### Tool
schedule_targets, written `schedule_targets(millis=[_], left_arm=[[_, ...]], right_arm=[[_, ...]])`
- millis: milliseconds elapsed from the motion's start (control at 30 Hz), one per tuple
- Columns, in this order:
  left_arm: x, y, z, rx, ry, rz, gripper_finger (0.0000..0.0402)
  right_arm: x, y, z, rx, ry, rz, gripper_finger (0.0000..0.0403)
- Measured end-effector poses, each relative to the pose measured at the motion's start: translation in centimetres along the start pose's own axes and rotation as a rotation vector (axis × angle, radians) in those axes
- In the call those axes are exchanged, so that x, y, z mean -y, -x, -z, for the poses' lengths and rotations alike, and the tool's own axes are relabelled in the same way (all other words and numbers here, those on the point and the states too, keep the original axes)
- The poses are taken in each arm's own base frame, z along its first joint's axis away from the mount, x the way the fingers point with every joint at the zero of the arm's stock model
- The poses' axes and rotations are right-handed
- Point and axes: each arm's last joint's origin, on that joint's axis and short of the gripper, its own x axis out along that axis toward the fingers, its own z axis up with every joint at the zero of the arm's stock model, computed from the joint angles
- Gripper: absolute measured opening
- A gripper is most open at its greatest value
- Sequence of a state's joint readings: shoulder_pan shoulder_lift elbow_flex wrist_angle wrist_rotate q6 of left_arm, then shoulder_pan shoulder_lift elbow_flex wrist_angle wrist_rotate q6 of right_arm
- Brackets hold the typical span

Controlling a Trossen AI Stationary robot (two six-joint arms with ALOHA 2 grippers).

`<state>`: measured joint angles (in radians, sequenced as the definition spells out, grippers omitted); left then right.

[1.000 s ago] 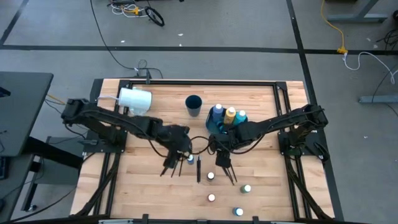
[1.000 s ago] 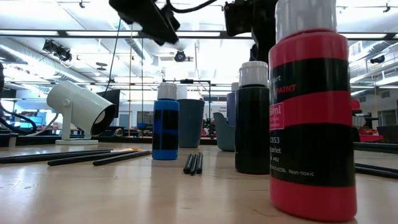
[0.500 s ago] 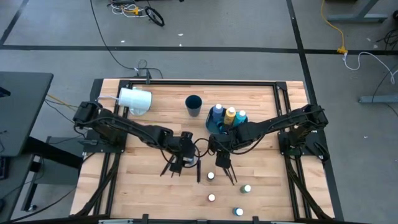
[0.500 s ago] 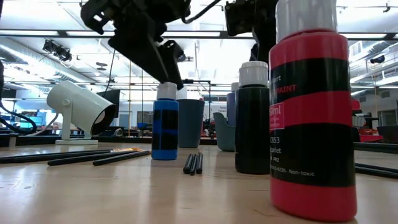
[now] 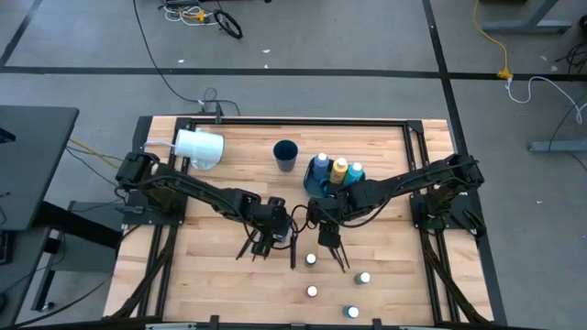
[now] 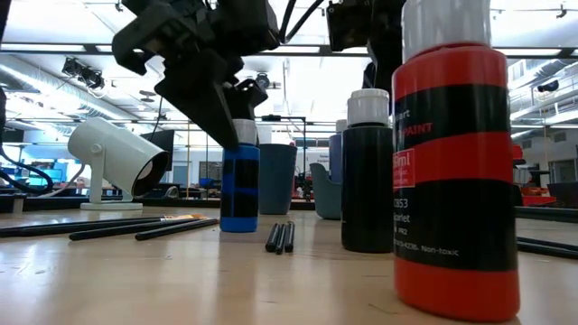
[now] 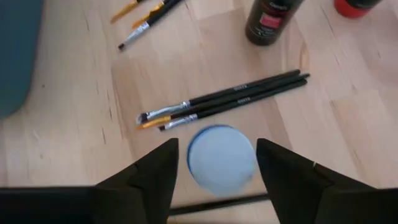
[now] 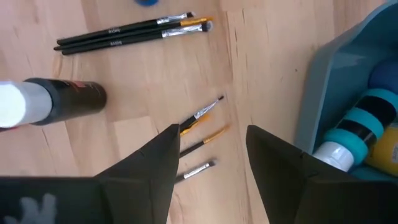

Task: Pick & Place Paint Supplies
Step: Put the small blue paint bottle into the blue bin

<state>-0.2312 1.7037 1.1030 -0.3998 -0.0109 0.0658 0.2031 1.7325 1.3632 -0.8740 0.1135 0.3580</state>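
A small blue paint bottle with a white cap stands upright on the table. My left gripper is open and low over it, one finger on each side of the cap; I see no touch. In the high view the left gripper is at mid-table. Three dark brushes lie side by side just beyond the bottle. My right gripper is open and hovers over more loose brushes, beside a grey-blue bin that holds teal and yellow bottles.
A black bottle and a red bottle stand near the low camera. More small bottles dot the near side. A dark blue cup and a large white cylinder sit toward the far edge.
My left gripper has come straight down over the blue bottle, so that its open fingers now stand around the cap. The bottle and the brushes have stayed put.
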Motion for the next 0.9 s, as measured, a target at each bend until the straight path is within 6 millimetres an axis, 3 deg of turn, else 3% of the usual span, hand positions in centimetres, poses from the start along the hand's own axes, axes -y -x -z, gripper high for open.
schedule_targets(millis=[267, 500, 667, 900], left_arm=[[0.0, 0.0, -0.3, 0.032, 0.002, -0.004, 0.0144], [-0.1, 0.4, -1.1, 0.077, -0.009, -0.024, 0.0133], [-0.7, 1.9, -3.4, 0.153, -0.021, -0.065, 0.0132], [-4.1, 4.2, -6.2, 0.269, -0.016, -0.255, 0.0131]], right_arm=[[0.2, 0.4, 0.3, -0.021, -0.01, 0.009, 0.019], [0.9, 4.1, 1.9, -0.001, 0.011, 0.101, 0.019], [1.3, 6.9, 4.9, 0.199, 0.04, 0.102, 0.019], [3.5, 6.5, 10.1, 0.495, 0.047, -0.005, 0.019]])
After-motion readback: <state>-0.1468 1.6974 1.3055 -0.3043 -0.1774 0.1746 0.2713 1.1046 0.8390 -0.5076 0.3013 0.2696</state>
